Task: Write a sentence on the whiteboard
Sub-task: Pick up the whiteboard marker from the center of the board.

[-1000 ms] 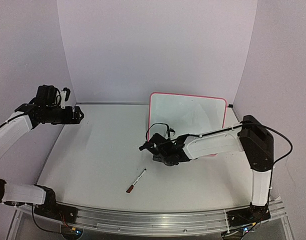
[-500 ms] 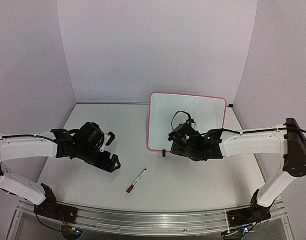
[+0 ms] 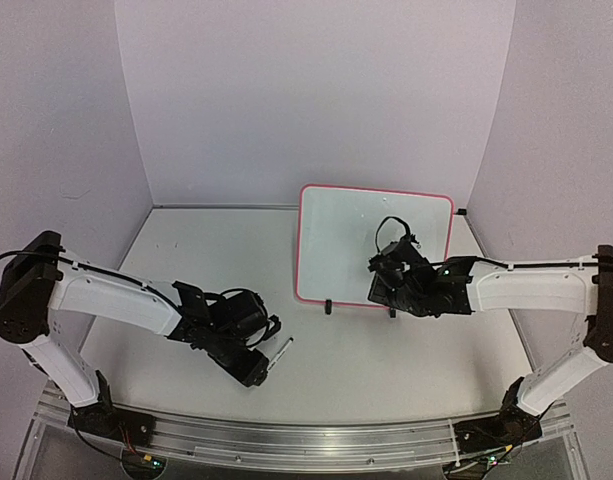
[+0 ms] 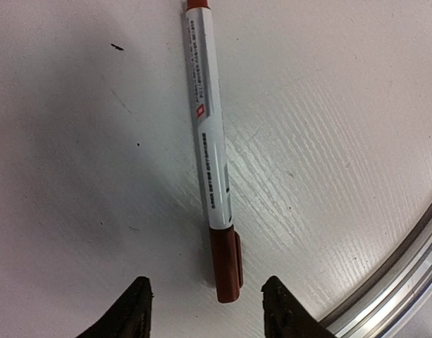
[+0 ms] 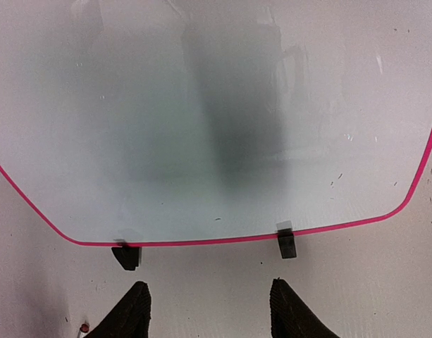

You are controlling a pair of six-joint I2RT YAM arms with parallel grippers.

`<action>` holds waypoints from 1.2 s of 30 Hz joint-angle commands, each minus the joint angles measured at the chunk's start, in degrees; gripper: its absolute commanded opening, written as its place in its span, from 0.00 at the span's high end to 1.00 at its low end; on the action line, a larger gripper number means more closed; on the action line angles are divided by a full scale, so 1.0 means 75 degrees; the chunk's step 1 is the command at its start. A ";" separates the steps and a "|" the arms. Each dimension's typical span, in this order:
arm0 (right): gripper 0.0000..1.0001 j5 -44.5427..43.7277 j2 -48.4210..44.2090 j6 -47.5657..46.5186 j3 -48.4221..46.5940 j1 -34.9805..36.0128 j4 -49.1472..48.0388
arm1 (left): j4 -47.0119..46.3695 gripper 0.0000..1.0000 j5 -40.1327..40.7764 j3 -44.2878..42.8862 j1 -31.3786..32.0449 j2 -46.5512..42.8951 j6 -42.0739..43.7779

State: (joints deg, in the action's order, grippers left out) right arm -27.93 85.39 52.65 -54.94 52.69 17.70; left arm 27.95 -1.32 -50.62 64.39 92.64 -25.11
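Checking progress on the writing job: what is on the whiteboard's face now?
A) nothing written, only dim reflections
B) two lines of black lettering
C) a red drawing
A: the whiteboard is blank inside its pink frame, showing only dim reflections.

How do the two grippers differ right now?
The left gripper hangs over the marker, fingers flanking its red cap; the right gripper faces the whiteboard, nothing between its fingers. The left is near the front rail, the right farther back. Both are open, holding nothing.
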 commanded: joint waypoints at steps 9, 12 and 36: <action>0.46 -0.0020 -0.0132 0.0220 0.0095 -0.0018 0.0052 | -0.0226 0.64 -0.0056 -0.0409 0.0059 0.0454 0.0029; 0.46 -0.0019 -0.0124 0.0235 0.0101 -0.0018 0.0054 | -0.0192 0.67 -0.0019 -0.0413 0.0075 0.0540 0.0049; 0.38 0.1964 -0.0520 -0.0990 0.0515 -0.0974 -0.0520 | -0.0620 1.00 0.0408 0.0020 0.0228 0.0125 0.0264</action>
State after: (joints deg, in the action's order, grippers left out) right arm -23.04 84.88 52.36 -53.41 49.66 16.83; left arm 25.92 -1.13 -52.33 65.73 97.26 -24.15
